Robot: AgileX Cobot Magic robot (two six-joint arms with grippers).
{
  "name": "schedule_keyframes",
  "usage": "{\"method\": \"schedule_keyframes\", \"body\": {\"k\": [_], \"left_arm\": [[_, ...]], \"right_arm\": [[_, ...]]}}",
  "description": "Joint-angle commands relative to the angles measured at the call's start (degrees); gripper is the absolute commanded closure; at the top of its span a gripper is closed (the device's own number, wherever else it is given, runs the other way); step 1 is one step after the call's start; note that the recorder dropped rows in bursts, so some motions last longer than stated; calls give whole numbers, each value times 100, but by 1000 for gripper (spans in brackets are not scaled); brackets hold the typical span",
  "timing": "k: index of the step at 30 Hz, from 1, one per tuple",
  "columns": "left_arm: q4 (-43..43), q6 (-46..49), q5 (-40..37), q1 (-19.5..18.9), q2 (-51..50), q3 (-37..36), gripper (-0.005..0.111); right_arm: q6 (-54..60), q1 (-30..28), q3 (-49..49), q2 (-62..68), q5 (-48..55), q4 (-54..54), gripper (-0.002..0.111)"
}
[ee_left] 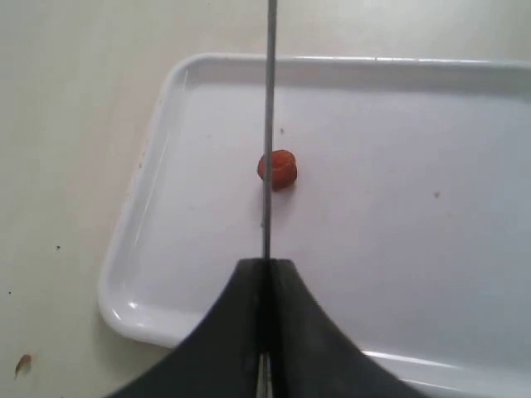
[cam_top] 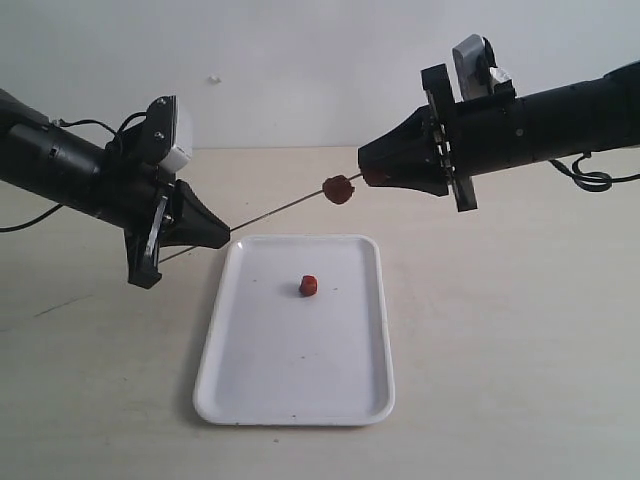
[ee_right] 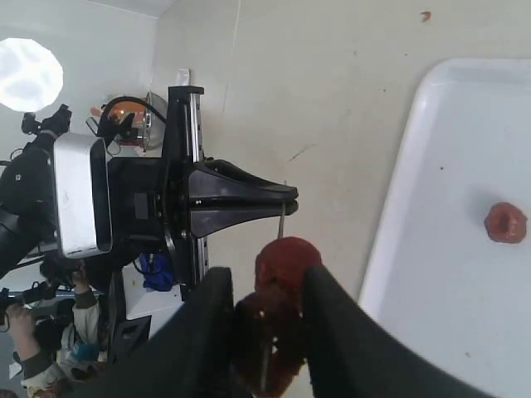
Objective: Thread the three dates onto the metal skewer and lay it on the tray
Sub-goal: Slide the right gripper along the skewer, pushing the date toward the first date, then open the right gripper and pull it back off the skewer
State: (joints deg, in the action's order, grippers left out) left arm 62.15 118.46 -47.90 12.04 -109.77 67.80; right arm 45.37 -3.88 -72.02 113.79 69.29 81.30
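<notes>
My left gripper (cam_top: pixel 222 238) pinched the thin grey metal skewer (cam_top: pixel 280 212) tight, above the flat white tray (cam_top: pixel 300 350). One wrinkly red-brown date (cam_top: pixel 338 189) sat on it. My right gripper (cam_top: pixel 366 176) squeezed a second dark date (ee_right: pixel 264 344). A third small date (cam_top: pixel 309 285) lay on the tray.

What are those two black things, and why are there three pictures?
They are two robot arms. One picture looks at the whole scene from outside; the other two come from small cameras on the arms' wrists. The left tool is shut on a thin metal skewer. One date is already threaded on it. The right tool pinches a second date near the skewer's end. A third date lies on the white tray, which sits on a pale table.
</notes>
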Motion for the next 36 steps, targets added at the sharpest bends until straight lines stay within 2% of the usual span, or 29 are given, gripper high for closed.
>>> {"method": "schedule_keyframes", "body": {"k": [1,26,29,33,36], "left_arm": [[179,-25,68,65,8,-7,107],[359,-3,68,72,8,16,107],[359,-3,68,72,8,16,107],[347,-3,68,72,8,16,107],[342,-3,68,72,8,16,107]], "right_arm": [[49,24,-42,-47,67,18,79],[108,24,-42,-47,67,-49,78],[108,24,-42,-47,67,-34,66],[108,24,-42,-47,67,36,42],[136,24,-42,-47,67,59,38]]}}
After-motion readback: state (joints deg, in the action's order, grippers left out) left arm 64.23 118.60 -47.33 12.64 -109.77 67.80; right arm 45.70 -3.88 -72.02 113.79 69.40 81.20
